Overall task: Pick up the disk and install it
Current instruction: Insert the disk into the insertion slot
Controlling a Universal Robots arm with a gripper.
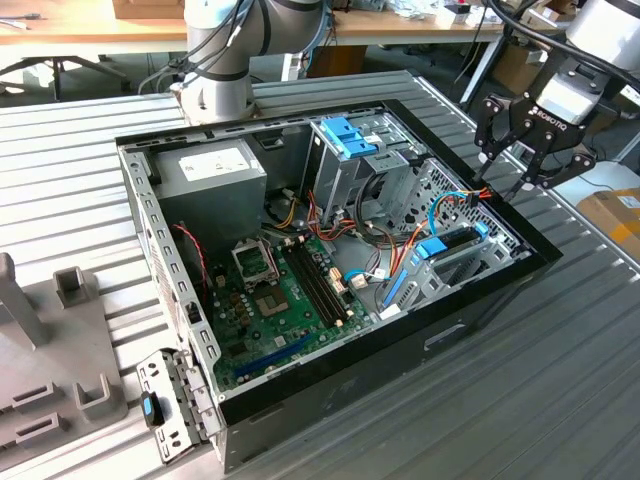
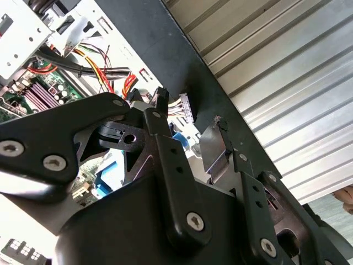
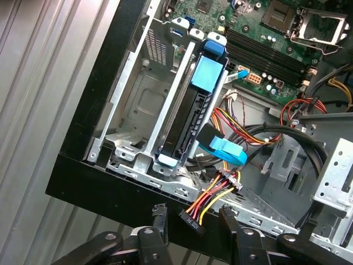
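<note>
The disk stands on edge in the low drive cage at the case's corner, on the exterior view's right, with its light-blue bracket along the top edge. The first wrist view looks down on the disk, a dark slab between the cage's metal rails with a blue tab at each end. My gripper hangs open just above and outside the case wall beside that cage, holding nothing. Its two black fingertips straddle a loose black cable plug lying below them. In the second wrist view the gripper shows open over the case rim.
The open black computer case lies on a ribbed metal table. Inside are a grey power-supply box, a tall cage with blue tabs, the motherboard and red-yellow cables. Grey fixtures stand at the exterior view's left.
</note>
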